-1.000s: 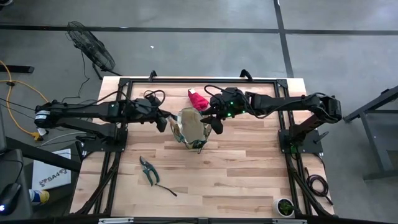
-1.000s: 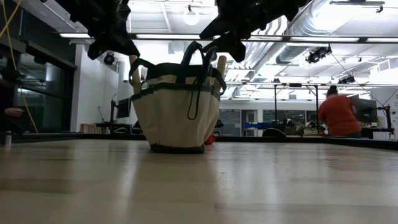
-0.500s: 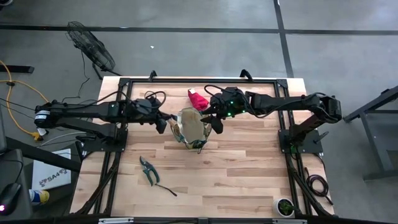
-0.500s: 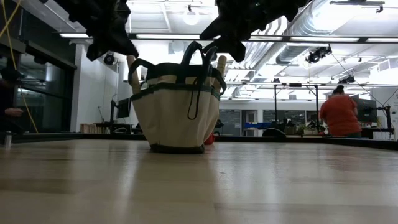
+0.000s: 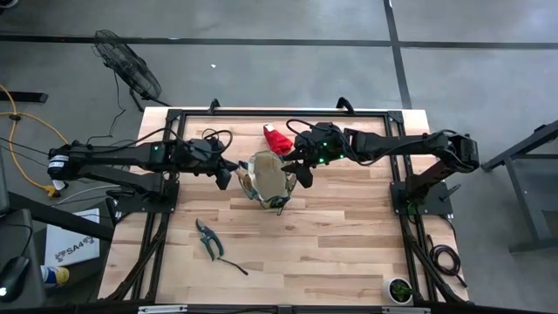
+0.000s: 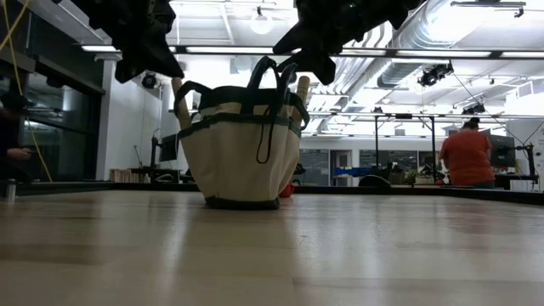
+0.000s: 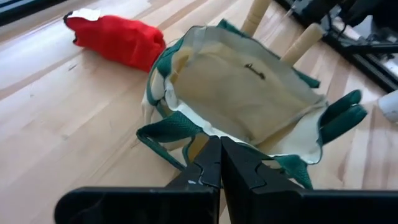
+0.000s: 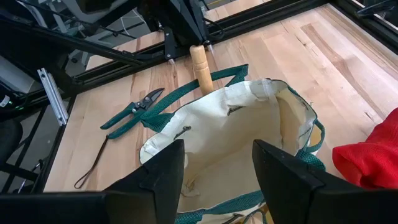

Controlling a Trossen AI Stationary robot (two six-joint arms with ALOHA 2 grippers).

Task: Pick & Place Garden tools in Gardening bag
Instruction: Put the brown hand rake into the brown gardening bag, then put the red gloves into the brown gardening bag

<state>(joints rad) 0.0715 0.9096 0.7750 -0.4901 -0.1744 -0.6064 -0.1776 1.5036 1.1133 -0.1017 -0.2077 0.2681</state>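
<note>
The tan gardening bag (image 5: 268, 181) with green trim stands upright on its base mid-table, its mouth open (image 8: 230, 137). Wooden tool handles stick up from its outer pockets (image 7: 305, 40) (image 8: 200, 65) (image 6: 302, 85). My left gripper (image 7: 221, 158) is shut and hovers above the bag's left rim (image 5: 232, 176). My right gripper (image 8: 217, 165) is open above the bag's right rim (image 5: 302, 177). The red glove (image 5: 277, 138) lies on the table behind the bag. The pruning shears (image 5: 209, 237) lie on the table toward the near left.
A thin dark cord (image 5: 234, 266) trails from the shears toward the near edge. A small pot (image 5: 399, 290) stands at the near right corner. The dark frame rails (image 5: 288, 113) run around the table. A person in red (image 6: 463, 157) stands far back in the room.
My left gripper has barely moved, staying above the bag's left rim. The bag and the tools have kept still.
</note>
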